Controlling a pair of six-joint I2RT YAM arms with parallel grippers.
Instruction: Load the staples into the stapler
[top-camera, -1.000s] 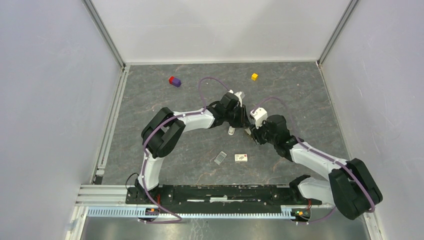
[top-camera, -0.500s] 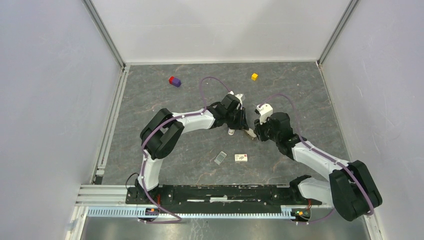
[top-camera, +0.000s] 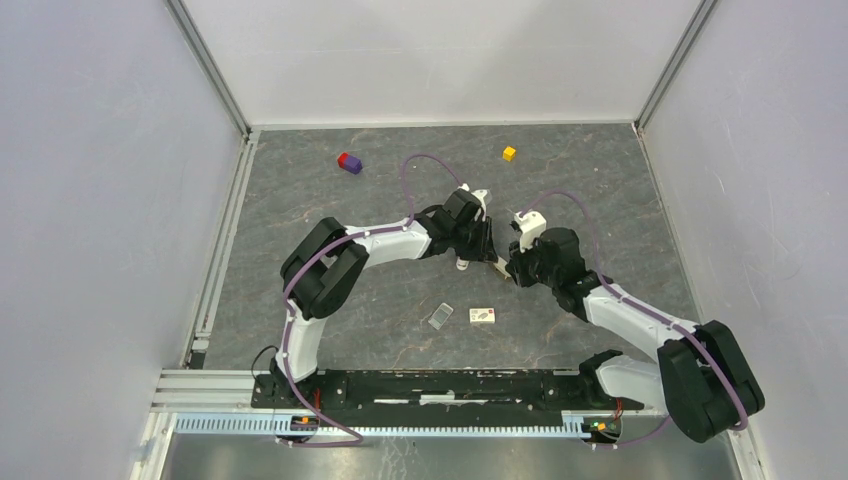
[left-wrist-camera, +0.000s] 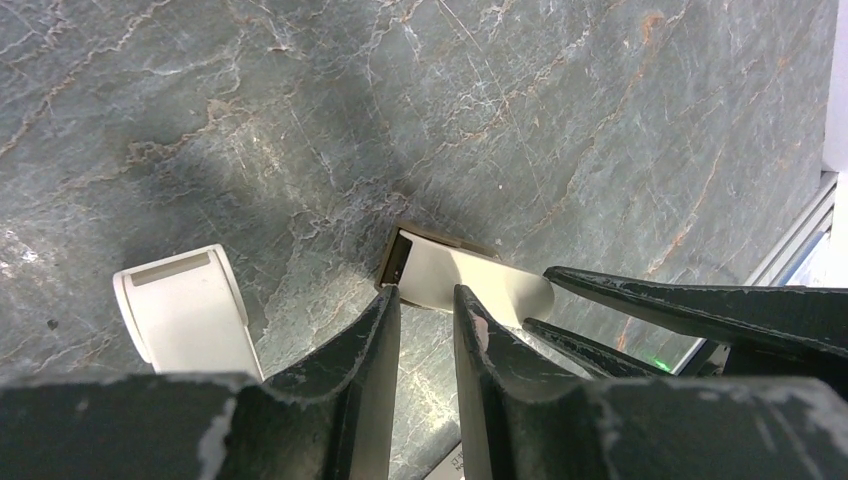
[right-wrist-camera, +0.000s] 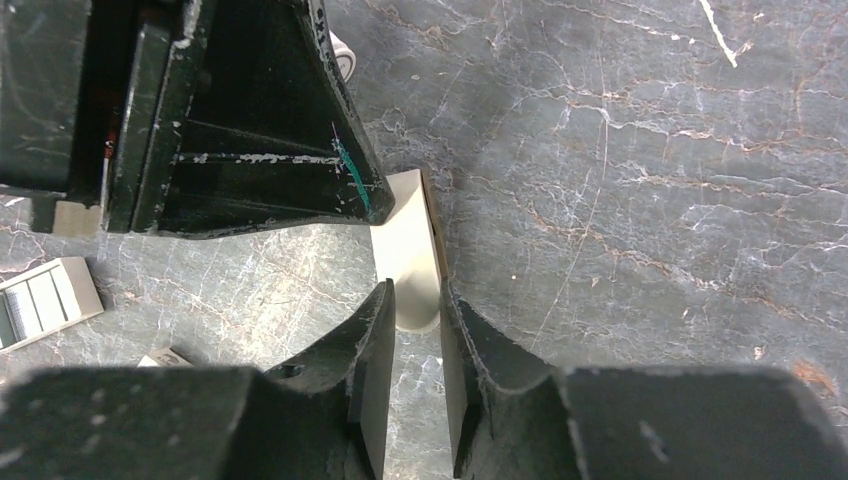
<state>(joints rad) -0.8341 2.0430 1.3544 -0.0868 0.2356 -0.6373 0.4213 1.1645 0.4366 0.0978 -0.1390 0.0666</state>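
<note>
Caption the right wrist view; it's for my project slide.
Right gripper straddles one end of the white stapler; left gripper at the other.

Scuffed black fingers (left-wrist-camera: 355, 375), purple cables (top-camera: 422, 157)

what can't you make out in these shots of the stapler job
1. Hinge of the stapler: left wrist view, hidden under the fingers of the left tool.
2. Whether the left tool or the right tool truly pinches the stapler: both wrist views, fingertips cover the contact.
3. The stapler in the top view: mostly covered by both wrists.
4. What the small box and the clear piece beside it hold: top view, too small.
</note>
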